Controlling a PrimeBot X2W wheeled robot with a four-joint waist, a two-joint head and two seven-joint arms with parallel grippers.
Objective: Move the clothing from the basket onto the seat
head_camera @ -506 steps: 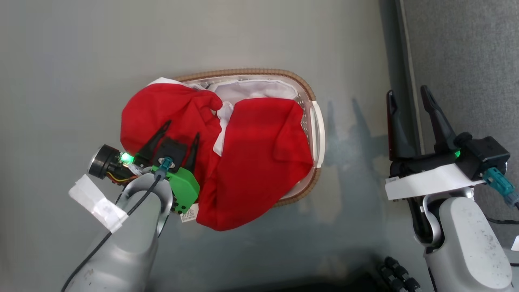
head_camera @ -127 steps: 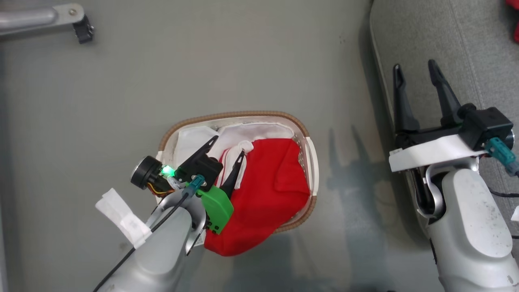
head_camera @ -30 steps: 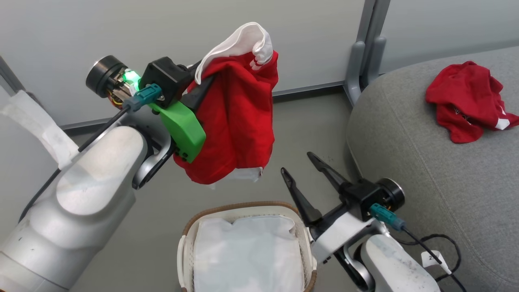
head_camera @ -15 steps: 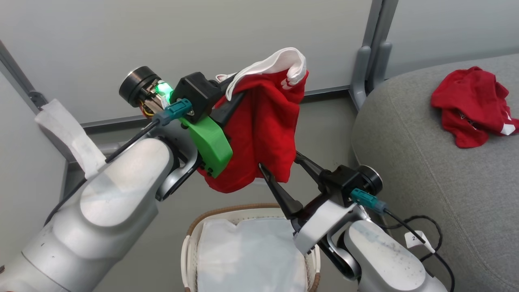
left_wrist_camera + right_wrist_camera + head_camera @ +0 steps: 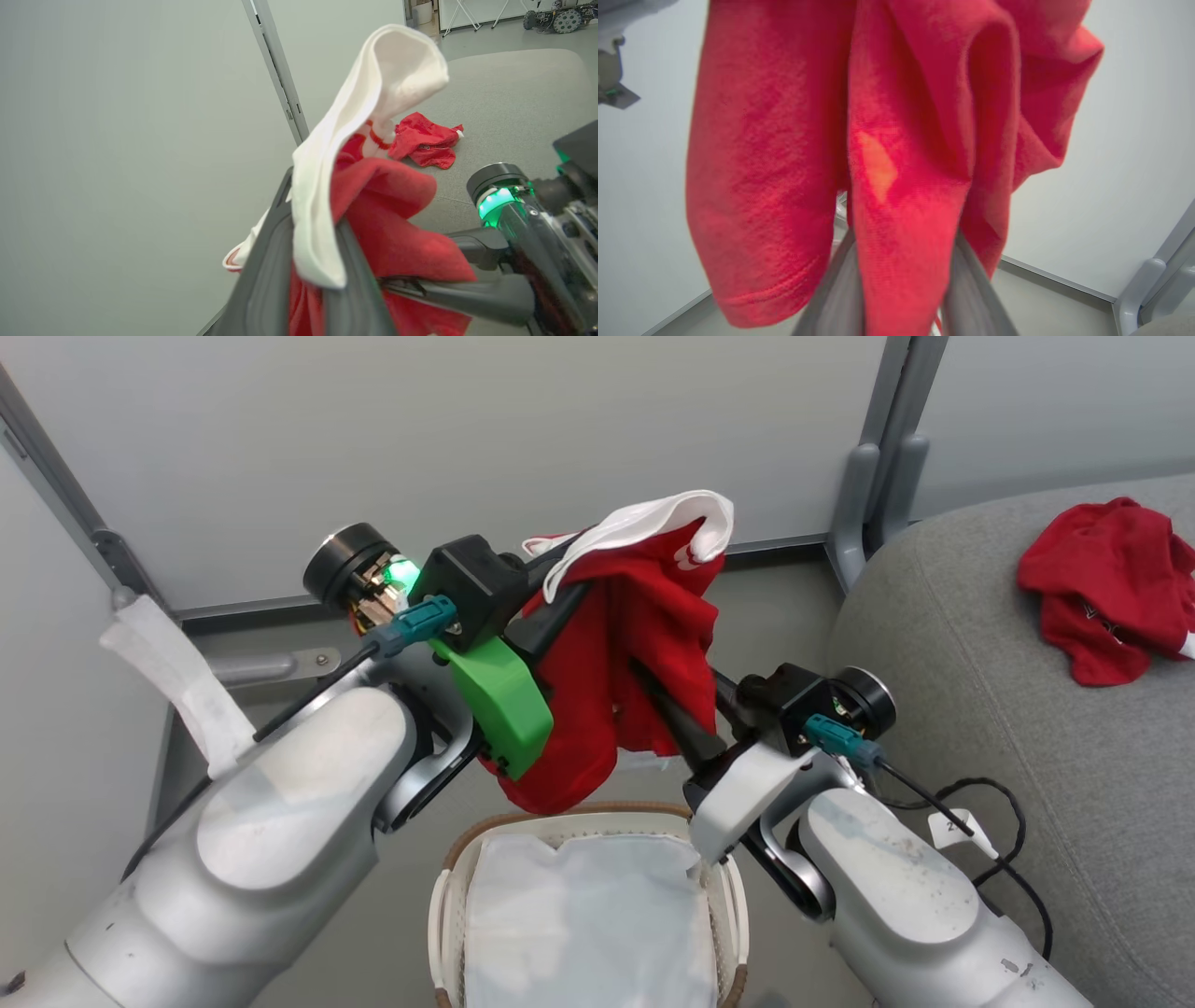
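A red garment with white trim (image 5: 644, 635) hangs in the air above the basket (image 5: 448, 896). My left gripper (image 5: 569, 574) is shut on its top edge; in the left wrist view its fingers (image 5: 261, 280) pinch the white trim (image 5: 327, 186). From the right, my right gripper (image 5: 689, 709) reaches into the hanging cloth. In the right wrist view a red fold (image 5: 896, 163) runs down between its fingers (image 5: 831, 289), which are still closing on it. A second red garment (image 5: 1102, 588) lies crumpled on the grey seat (image 5: 980, 691). Only the white liner (image 5: 579, 915) shows in the basket.
A pale wall (image 5: 467, 429) with a grey metal post (image 5: 878, 448) stands behind the arms. A black cable with a white tag (image 5: 962, 826) hangs beside the seat's edge. My right wrist, with its green light (image 5: 497, 200), also appears in the left wrist view.
My right gripper has risen from beside the basket into the hanging garment and is closing around a fold. The left gripper has carried the garment a little to the right.
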